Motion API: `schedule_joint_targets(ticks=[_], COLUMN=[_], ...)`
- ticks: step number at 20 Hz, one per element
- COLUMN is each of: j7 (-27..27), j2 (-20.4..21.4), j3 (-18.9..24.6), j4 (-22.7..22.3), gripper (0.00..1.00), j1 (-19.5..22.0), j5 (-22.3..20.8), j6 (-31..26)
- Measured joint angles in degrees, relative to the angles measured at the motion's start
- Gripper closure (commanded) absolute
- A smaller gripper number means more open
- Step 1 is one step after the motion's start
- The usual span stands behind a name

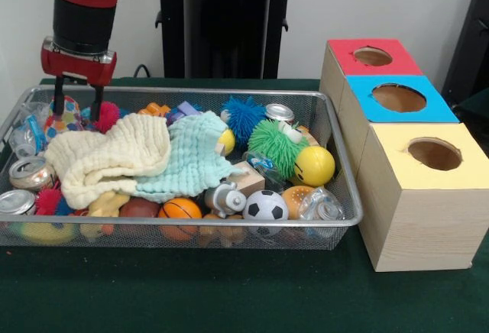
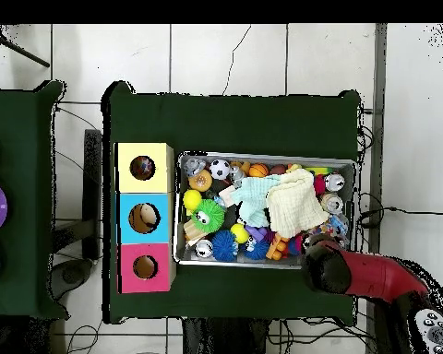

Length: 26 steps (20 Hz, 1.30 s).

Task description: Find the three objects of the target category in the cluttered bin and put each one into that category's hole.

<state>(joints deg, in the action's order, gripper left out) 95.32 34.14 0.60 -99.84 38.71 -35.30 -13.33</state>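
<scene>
The wire mesh bin [image 1: 199,91] holds a heap of toys and cloths. One polka-dot cloth [image 1: 66,117] shows in its far left corner, partly hidden; I see no others. My gripper [image 1: 76,108] hangs over that corner, open, one black finger [image 1: 57,102] over the left part of the cloth and the other at its right edge. The yellow-topped box with its round hole [image 1: 434,153] stands right of the bin, nearest the camera. In the overhead view the arm [image 2: 354,272] covers the gripper at the bin's [image 2: 262,155] lower right corner; the yellow box's hole [image 2: 142,168] is at the left.
A cream cloth [image 1: 107,157] and a mint cloth [image 1: 191,157] lie over the middle. Around them are a pink fuzzy ball [image 1: 108,115], blue [image 1: 244,115] and green [image 1: 276,143] fuzzy balls, a yellow ball [image 1: 313,166], a football [image 1: 265,205] and cans [image 1: 30,171]. Blue [image 1: 399,98] and red [image 1: 373,56] boxes stand behind the yellow one.
</scene>
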Motion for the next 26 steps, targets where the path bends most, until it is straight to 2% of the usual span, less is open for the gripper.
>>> schedule_joint_targets(ticks=[7,13,17,26], j7=[0.0,0.0,0.0,0.0], j2=[0.2,-2.9,-6.5,-8.6], j3=[-0.6,-2.1,-3.1,-3.3], j4=[0.4,2.7,4.3,5.5], gripper=[0.0,0.0,0.0,0.0], j1=[0.0,-0.2,-0.8,-0.8], j5=[0.0,0.0,0.0,0.0], j6=[0.0,0.1,2.1,5.2])
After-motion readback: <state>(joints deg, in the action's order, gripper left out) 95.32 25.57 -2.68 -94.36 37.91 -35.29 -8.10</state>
